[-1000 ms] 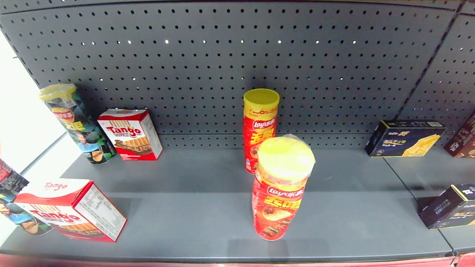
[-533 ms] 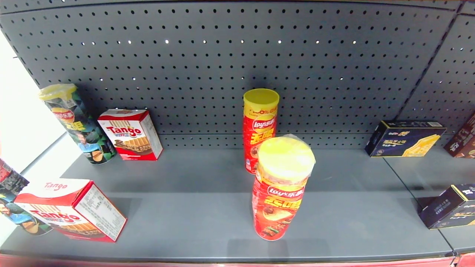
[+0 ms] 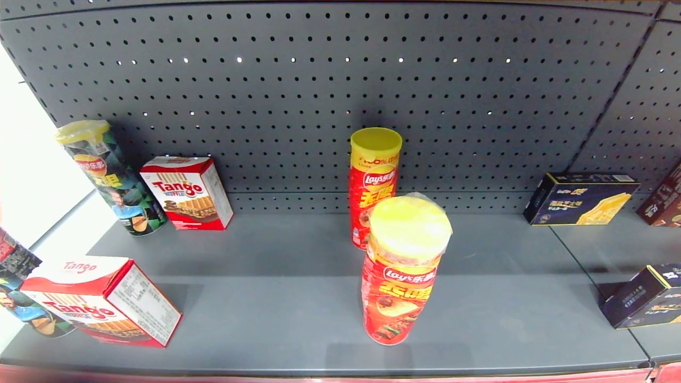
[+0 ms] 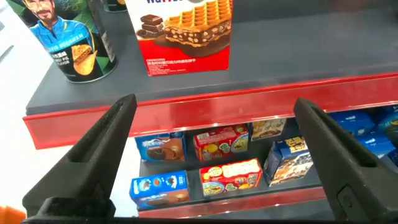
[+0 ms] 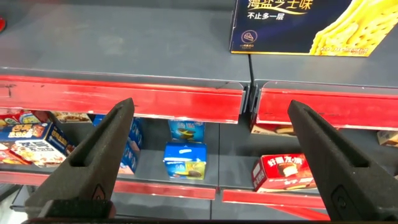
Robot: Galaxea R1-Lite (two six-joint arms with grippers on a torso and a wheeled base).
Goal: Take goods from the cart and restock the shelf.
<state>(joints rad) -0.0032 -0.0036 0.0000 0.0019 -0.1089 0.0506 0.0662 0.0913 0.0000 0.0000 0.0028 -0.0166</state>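
Left gripper [image 4: 214, 102] and right gripper [image 5: 211, 104] hang wide open and empty before the shelf [image 3: 276, 298], where nothing has shifted, so another pick appears due.

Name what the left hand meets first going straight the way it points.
Probably the shelf's red front edge, centred ahead of the open left hand; depth is unclear, so it might slip under toward the lower boxes.

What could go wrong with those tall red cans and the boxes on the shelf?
The front red can is tall and stands right before the back red can; a bump might topple both. The wafer box sits near the shelf edge, so a nudge from the open left pincer could knock it down.
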